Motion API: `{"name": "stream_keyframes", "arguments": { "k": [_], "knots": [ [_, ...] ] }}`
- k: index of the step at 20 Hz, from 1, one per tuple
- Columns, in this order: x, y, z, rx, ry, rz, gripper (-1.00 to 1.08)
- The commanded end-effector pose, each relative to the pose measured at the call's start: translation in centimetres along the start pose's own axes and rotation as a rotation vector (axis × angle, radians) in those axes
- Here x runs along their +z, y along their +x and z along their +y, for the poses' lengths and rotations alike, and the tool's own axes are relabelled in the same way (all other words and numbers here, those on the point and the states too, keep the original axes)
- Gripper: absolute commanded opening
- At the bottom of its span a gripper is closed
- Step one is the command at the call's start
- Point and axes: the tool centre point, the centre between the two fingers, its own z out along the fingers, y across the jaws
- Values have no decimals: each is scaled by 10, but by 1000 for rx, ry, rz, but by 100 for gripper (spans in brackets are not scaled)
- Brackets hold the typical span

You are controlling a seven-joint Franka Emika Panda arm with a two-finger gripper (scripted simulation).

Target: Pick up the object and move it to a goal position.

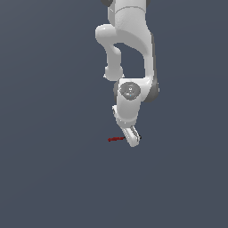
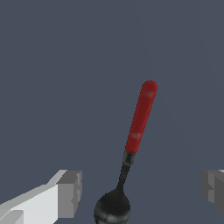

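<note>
The object is a tiny thin spoon with a red handle [image 2: 141, 116], a thin dark neck and a dark bowl [image 2: 112, 208]. In the exterior view it [image 1: 116, 139] lies on the dark floor, sticking out toward the exterior view's left from under the hand. My gripper [image 1: 133, 140] is low over its bowl end. In the wrist view my gripper [image 2: 142, 192] is open, with one finger [image 2: 70, 192] and the other finger [image 2: 214, 188] wide apart on either side of the bowl. Neither finger touches the spoon.
The white arm [image 1: 129, 49] reaches down from the top of the exterior view. The floor [image 1: 53, 169] is plain dark grey-blue. No goal marker shows.
</note>
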Motion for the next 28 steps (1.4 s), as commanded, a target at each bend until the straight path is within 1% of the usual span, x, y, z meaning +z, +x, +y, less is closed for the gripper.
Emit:
{"name": "stream_keyframes", "arguments": {
  "k": [1, 7, 12, 21, 28],
  "knots": [
    [4, -2, -2, 60, 2, 2, 100],
    [11, -6, -4, 161, 5, 6, 100],
    [15, -8, -5, 210, 6, 8, 100],
    [19, -9, -5, 222, 6, 8, 100],
    [50, -8, -4, 226, 7, 8, 100]
  ]
}}
